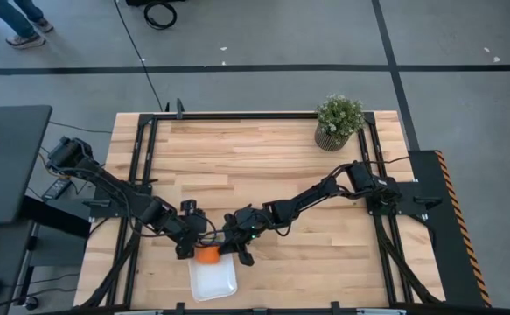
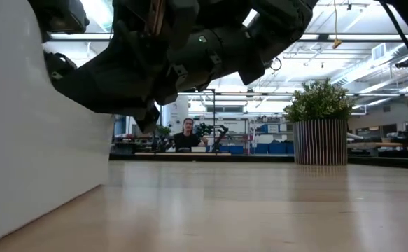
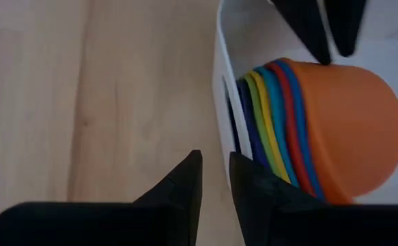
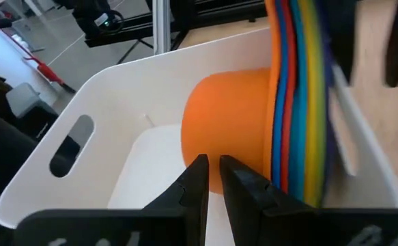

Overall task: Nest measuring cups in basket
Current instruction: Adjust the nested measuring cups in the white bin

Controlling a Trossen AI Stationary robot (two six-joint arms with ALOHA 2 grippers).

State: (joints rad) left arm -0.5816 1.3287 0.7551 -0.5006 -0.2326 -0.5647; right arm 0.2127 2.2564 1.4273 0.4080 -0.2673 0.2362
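Nearest the front edge of the wooden table (image 1: 263, 166), at its 6 o'clock, lies the white basket (image 1: 215, 284); in the low view its wall fills the near left as a pale slab (image 2: 36, 140). The measuring cups (image 1: 207, 255) are all nested into one stack that lies on its side inside the basket, at the basket's 12 o'clock end. The orange bowl is outermost (image 3: 335, 130), and behind it the rims of the red, blue, yellow, green and navy cups fan out toward the wall. The left gripper (image 1: 189, 248) sits at about 10 o'clock from the stack. In its wrist view its jaws are narrow (image 3: 216, 181), and they stand part open beside the basket's wall (image 3: 220, 82). The right gripper (image 1: 241, 254) sits at about 3 o'clock from the stack, over the basket's far rim. Its jaws stand a thin slit apart with nothing in them (image 4: 212, 181), pointing at the orange bowl (image 4: 233, 130) inside the white tub (image 4: 117, 116). Farther back, at the table's 1 o'clock corner, stands a potted plant (image 1: 338, 122) in a ribbed round pot (image 2: 320, 129). Beyond the table, a person sits at a bench deep in the room (image 2: 187, 134), and a person's legs show on the floor at 11 o'clock (image 1: 14, 22).
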